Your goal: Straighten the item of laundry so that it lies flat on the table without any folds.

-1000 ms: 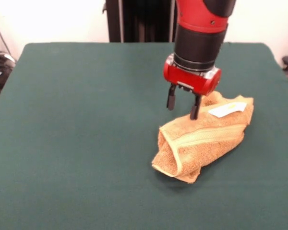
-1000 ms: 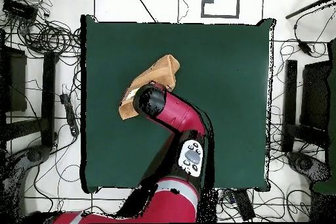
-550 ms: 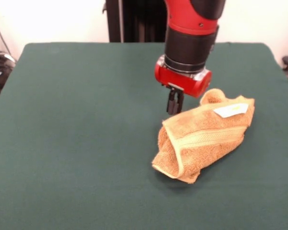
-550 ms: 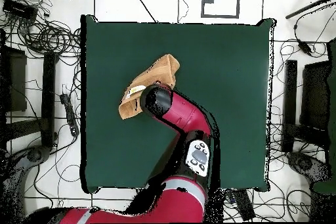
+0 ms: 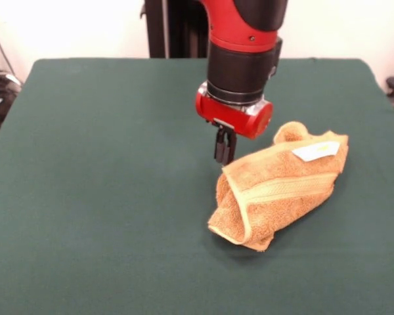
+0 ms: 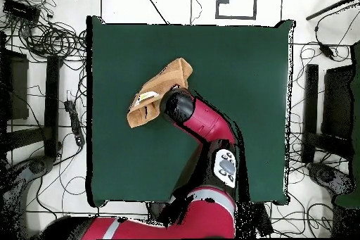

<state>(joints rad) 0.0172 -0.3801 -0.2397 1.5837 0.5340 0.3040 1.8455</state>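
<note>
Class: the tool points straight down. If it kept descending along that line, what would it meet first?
Probably the bare green table, just beside the towel. The shut tool hangs close to the towel's edge, so depth leaves a brush with it possible.

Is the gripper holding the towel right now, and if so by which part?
Nothing is held. The gripper is shut and empty, hanging just beside the towel, off its folded edge. The towel lies bunched on the table.

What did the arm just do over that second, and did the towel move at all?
The gripper shut its open fingers and slid sideways off the towel, toward the front view's left. It now hangs beside the towel, holding nothing. The towel stayed bunched and folded in the same spot on the table, white label on top.
</note>
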